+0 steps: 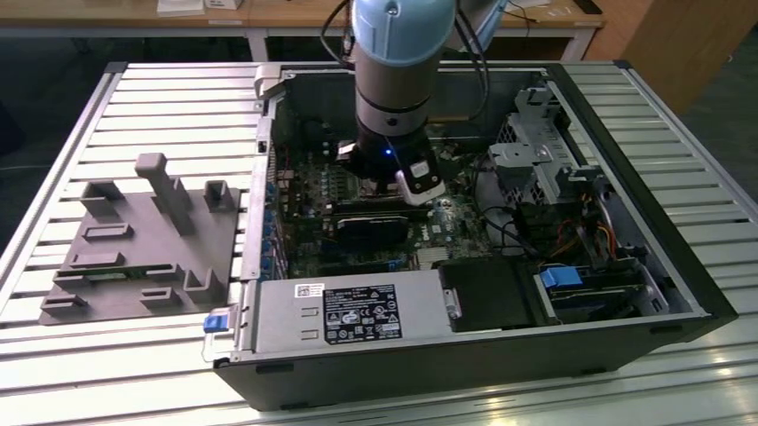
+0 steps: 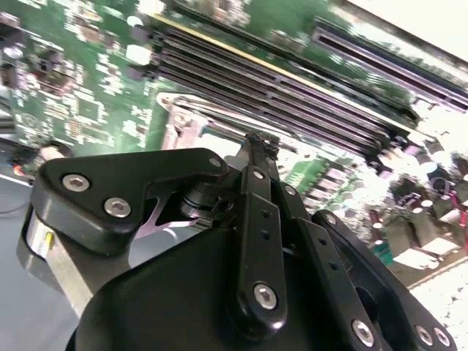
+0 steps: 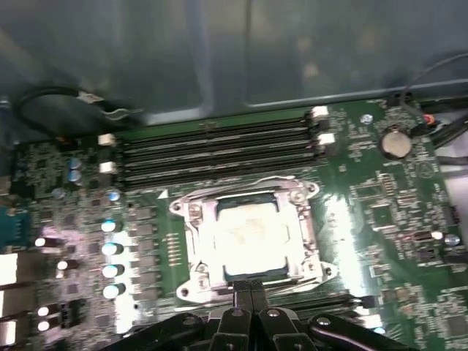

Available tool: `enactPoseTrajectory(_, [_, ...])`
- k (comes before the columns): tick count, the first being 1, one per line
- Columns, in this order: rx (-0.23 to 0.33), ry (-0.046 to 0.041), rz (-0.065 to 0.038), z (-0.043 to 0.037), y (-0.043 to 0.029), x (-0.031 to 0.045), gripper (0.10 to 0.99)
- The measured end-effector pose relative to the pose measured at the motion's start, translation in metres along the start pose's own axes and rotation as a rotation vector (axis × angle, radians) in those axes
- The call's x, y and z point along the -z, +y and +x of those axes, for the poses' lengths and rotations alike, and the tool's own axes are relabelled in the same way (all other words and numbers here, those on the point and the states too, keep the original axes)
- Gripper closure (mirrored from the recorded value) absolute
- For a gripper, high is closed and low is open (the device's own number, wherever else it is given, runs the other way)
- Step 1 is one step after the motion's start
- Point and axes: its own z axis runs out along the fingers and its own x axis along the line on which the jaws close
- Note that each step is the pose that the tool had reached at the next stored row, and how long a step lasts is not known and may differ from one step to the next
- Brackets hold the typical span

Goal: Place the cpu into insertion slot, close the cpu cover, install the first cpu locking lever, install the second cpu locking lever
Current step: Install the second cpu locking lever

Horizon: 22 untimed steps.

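In the first wrist view the cpu (image 3: 245, 238), a pale square chip, lies flat in the insertion slot (image 3: 191, 274) on the green motherboard. The cpu cover (image 3: 307, 227), a thin silver frame, lies down around the chip, whose top shows through the window. A thin wire lever (image 3: 241, 180) runs along the slot's edge beside the memory slots. My gripper (image 3: 249, 287) is shut with nothing between its black fingers, its tips at the slot's opposite edge. The second wrist view has the gripper (image 2: 261, 142) just above a silver corner of the frame (image 2: 183, 121). In the exterior view the gripper (image 1: 376, 182) reaches down into the open computer case.
Long black memory slots (image 3: 219, 146) run beside the socket. A black fan block (image 1: 373, 229), the power supply (image 1: 343, 311) and a drive cage (image 1: 545, 160) crowd the case around the arm. A grey fixture (image 1: 142, 248) lies on the slatted table at the exterior view's left.
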Motion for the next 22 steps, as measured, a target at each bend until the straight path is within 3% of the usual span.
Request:
enactPoseTrajectory(4, [0.0, -0.0003, 0.007, -0.0038, 0.0057, -0.0015, 0.984])
enactPoseTrajectory(10, [0.001, -0.0049, 0.038, -0.0013, 0.0216, -0.0059, 0.984])
enactPoseTrajectory(12, [0.001, -0.0056, 0.043, -0.0005, 0.026, -0.007, 0.984])
enactPoseTrajectory(16, [0.001, -0.006, 0.045, 0.0003, 0.0314, -0.0074, 0.984])
enactPoseTrajectory(22, [0.002, -0.0066, 0.047, 0.0005, 0.0361, 0.006, 0.984])
